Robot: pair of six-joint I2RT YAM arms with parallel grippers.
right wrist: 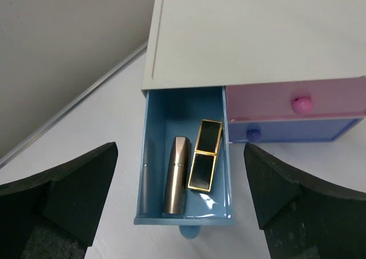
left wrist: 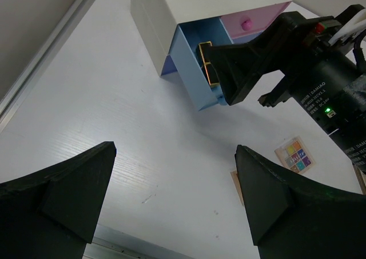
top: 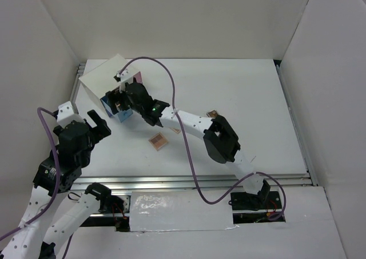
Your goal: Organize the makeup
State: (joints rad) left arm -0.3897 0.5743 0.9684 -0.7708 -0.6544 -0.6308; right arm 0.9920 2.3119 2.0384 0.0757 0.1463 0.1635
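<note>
The white box's light-blue drawer [right wrist: 153, 156] stands pulled out. Inside it lie a rose-gold lipstick tube [right wrist: 177, 176] and a black-gold lipstick tube [right wrist: 205, 155], side by side and apart from my fingers. My right gripper [right wrist: 180, 147] hovers open over the drawer [top: 121, 116] with nothing between its jaws. A square eyeshadow palette [top: 158, 140] lies on the table, also in the left wrist view [left wrist: 294, 154]. My left gripper [left wrist: 175, 150] is open and empty above bare table, to the left of the palette [top: 98, 124].
The white box [top: 106, 76] sits at the back left with its pink drawer [right wrist: 274, 102] and lower blue drawer [right wrist: 286, 130] shut. A small tan item [top: 174, 130] lies near the right forearm, and a brownish piece [top: 213, 115] shows beside the right elbow. White walls enclose the table.
</note>
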